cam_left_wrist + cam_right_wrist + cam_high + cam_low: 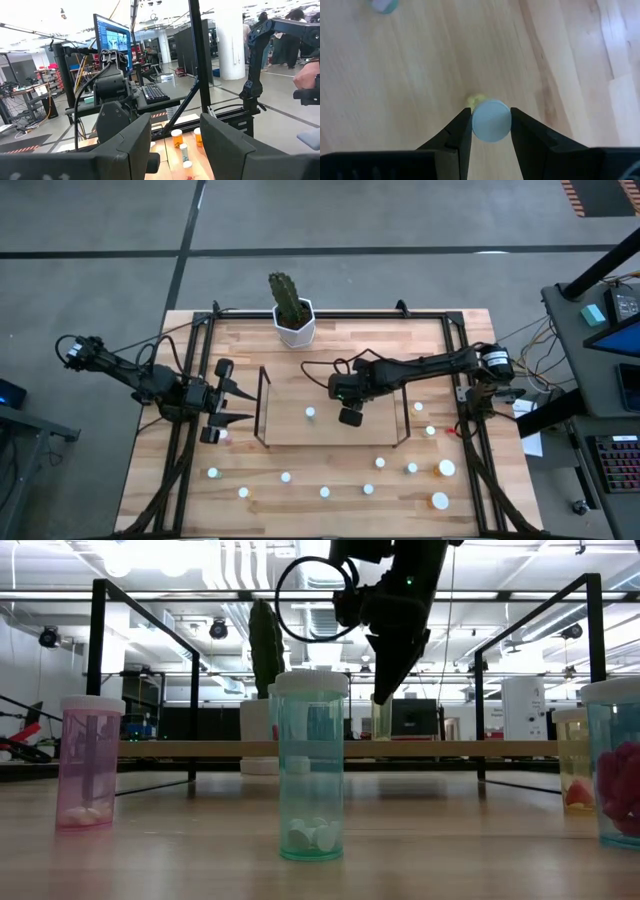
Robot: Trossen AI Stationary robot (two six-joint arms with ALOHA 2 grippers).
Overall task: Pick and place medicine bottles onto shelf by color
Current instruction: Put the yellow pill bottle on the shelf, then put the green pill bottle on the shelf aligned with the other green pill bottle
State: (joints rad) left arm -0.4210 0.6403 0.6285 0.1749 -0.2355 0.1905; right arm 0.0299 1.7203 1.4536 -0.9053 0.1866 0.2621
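While the right arm reaches in over the shelf (262, 402), its right end effector (490, 121) is clamped on a small yellowish bottle (490, 121) by the white cap, one dark finger pressed to each side, directly above the shelf's light wood base. From counter height that bottle (381, 716) hangs upright beneath the dark wrist, at about the level of the shelf board; contact between its foot and the board cannot be confirmed.

One white-capped bottle (310, 413) stands on the shelf base, just beside the held one, on the side toward the left arm.

The left end effector (237, 406) is parked just outside the shelf's end loop on that side, fingers spread and nothing between them.

Loose bottles stand on the counter (330, 480) on the side of the shelf away from the cactus pot (296, 327):
- a green-tinted bottle (311, 767) with pale tablets at the bottom, upright
- a pink-tinted bottle (88, 763), upright, well apart from the green one
- two larger bottles (446, 468) near the far end of that row, beyond the shelf's right-arm end

Further small bottles (418, 407) stand just outside the shelf's right-arm end loop.
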